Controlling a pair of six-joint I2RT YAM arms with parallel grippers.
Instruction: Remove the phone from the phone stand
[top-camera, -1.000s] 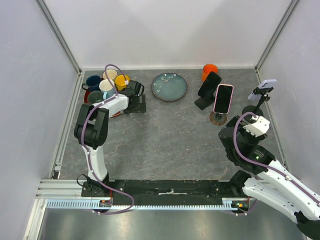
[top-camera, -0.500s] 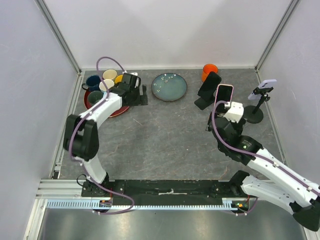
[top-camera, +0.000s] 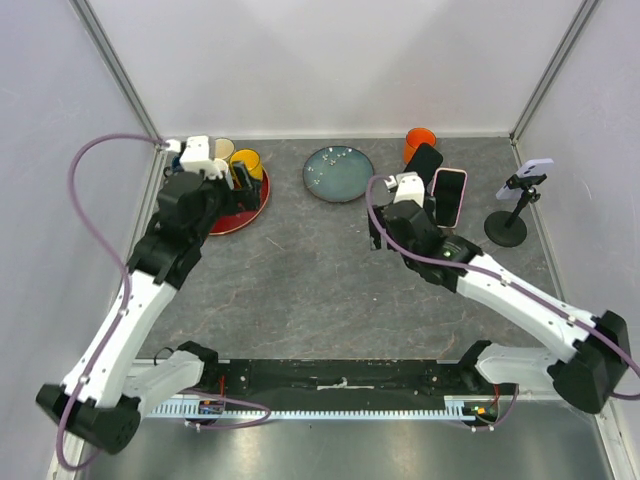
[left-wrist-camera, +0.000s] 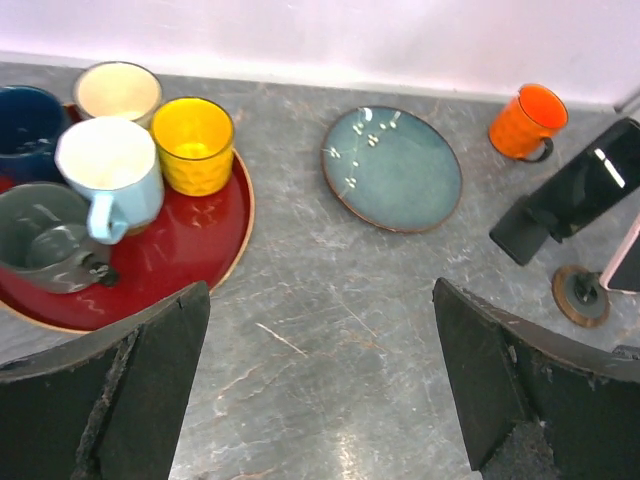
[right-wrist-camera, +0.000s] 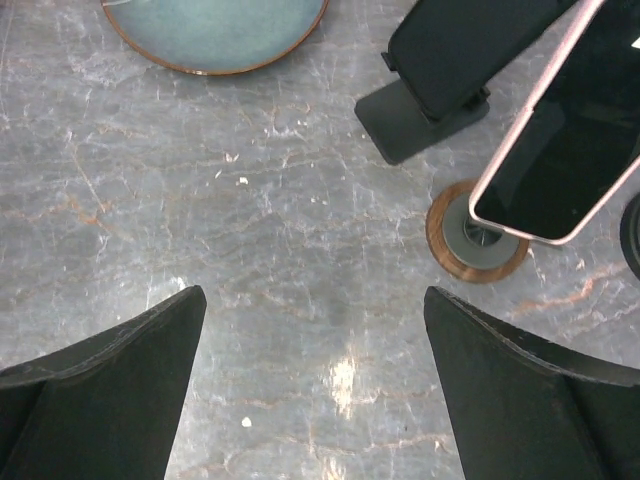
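A black phone (top-camera: 424, 165) (right-wrist-camera: 470, 40) leans on a black wedge stand (right-wrist-camera: 420, 120). Right of it, a pink-edged phone (top-camera: 447, 197) (right-wrist-camera: 565, 150) stands on a round wooden-rimmed stand (right-wrist-camera: 478, 240). A lilac phone (top-camera: 537, 165) sits on a small tripod stand (top-camera: 505, 228) at the far right. My right gripper (top-camera: 398, 222) (right-wrist-camera: 314, 295) hovers open over bare table, just left of and nearer than the two stands, holding nothing. My left gripper (top-camera: 238, 185) (left-wrist-camera: 320, 290) hangs open and empty by the red tray.
A red tray (top-camera: 225, 218) (left-wrist-camera: 190, 240) holds several mugs, among them a yellow one (left-wrist-camera: 192, 143). A teal plate (top-camera: 339, 173) (left-wrist-camera: 392, 168) lies mid-back and an orange mug (top-camera: 420, 141) (left-wrist-camera: 527, 121) stands behind the black phone. White walls enclose the table.
My right gripper has swung left and away from me, from near the tripod stand to beside the black stand. My left arm has lifted high above the table. Both stayed open.
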